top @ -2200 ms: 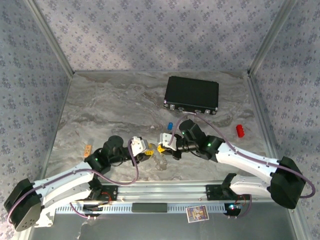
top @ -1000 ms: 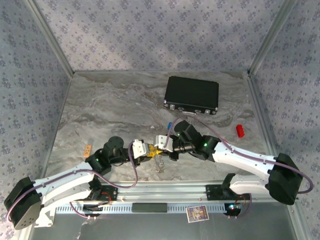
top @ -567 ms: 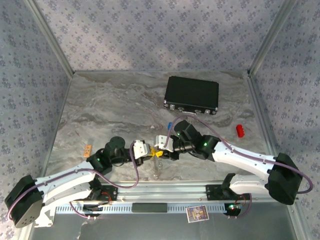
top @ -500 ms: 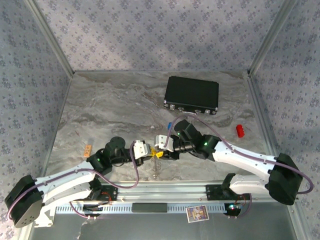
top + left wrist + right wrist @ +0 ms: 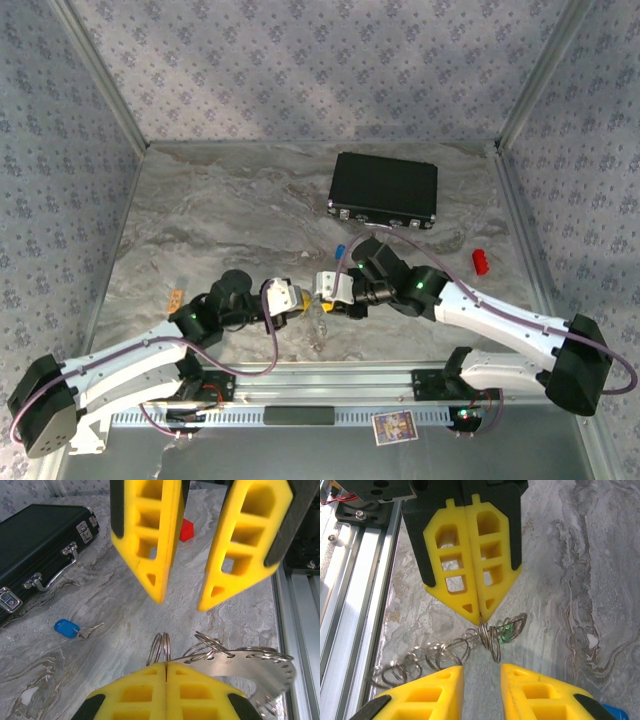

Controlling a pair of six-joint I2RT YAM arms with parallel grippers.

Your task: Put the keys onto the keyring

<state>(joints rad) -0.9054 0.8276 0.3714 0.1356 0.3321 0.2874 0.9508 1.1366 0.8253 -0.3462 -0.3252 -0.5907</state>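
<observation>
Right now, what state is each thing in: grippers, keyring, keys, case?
left gripper: shut on the keyring.
right gripper: open, jaws apart, facing the rings.
keyring: pinched by one ring in the left gripper.
green key: in among the rings; threaded or not, cannot tell.
blue key: lying loose on the table, off the ring.
black case: closed.

Keyring (image 5: 490, 639) of flat bright metal with thin wire rings, glossy; fingers (image 5: 470, 570) of matt yellow plastic; bench (image 5: 220, 220) smooth, grey-marbled, faintly sheened; case (image 5: 35, 535) black and finely textured, its latches (image 5: 10, 600) polished metal; blue key (image 5: 66, 627) with a smooth plastic head.
</observation>
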